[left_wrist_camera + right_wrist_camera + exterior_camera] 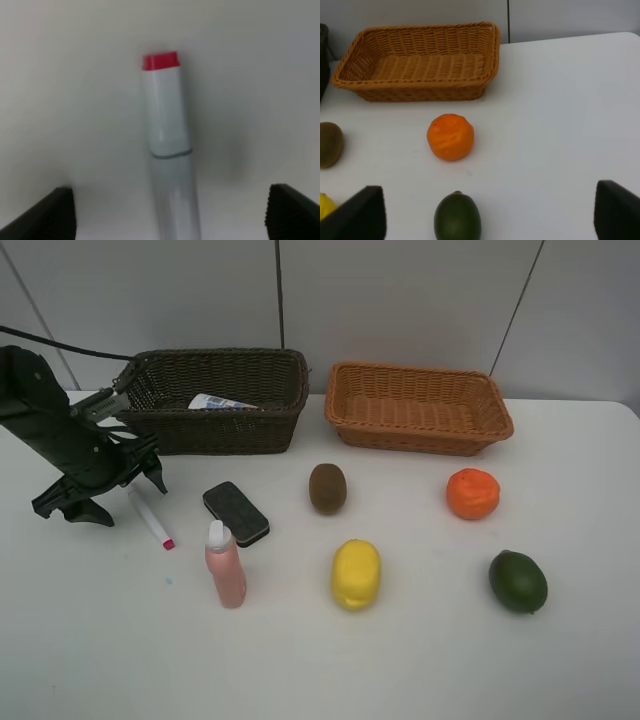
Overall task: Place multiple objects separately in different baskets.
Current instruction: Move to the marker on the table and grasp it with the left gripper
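While the left claw (pixel 170 212) stands spread wide astride the smooth white marker (pixel 150 517) on the table (pixel 430 660), the right claw (pixel 487 212) gapes too, holding nothing. Two woven wicker rectangles sit far: dark brown basket (pixel 220 430) containing one white bottle (pixel 215 401), tan basket (pixel 420 435) to its right. Nearer: one black eraser block (pixel 236 513), one upright pink bottle (pixel 226 570), one kiwi (pixel 327 488), orange (pixel 472 493), lemon (pixel 356 574), lime (pixel 518 581).

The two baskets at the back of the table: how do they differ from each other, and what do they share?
The dark brown basket stands on the left, the orange-tan basket on the right. The dark one has higher walls; the tan one is shallower. The dark one holds a white bottle; the tan one holds nothing. Both are rectangular and woven.
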You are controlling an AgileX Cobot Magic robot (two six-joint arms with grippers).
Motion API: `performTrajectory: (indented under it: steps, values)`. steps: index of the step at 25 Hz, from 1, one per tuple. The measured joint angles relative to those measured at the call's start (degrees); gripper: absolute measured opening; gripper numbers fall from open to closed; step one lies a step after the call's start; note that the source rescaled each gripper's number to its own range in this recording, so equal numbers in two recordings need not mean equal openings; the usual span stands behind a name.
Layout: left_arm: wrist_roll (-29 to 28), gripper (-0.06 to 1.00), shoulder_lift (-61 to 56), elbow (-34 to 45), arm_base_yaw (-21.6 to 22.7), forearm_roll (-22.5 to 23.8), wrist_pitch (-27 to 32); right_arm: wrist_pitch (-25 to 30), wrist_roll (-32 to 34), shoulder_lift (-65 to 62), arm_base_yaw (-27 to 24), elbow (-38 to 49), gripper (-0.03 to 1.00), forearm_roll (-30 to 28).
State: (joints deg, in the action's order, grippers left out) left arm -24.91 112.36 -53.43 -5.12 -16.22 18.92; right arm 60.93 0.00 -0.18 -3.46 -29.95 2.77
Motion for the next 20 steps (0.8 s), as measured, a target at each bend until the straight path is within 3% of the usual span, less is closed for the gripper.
performTrajectory:
  steps: [9, 20]
  values:
    - [-0.9, 1.00, 2.3, -4.5, 0.0, 0.5, 5.5, 0.0, 0.0, 0.0, 0.0, 0.0, 0.96, 0.0]
    - [-3.3, 0.99, 5.8, -10.0, 0.0, 4.4, 14.7, 0.0, 0.0, 0.0, 0.0, 0.0, 0.96, 0.0]
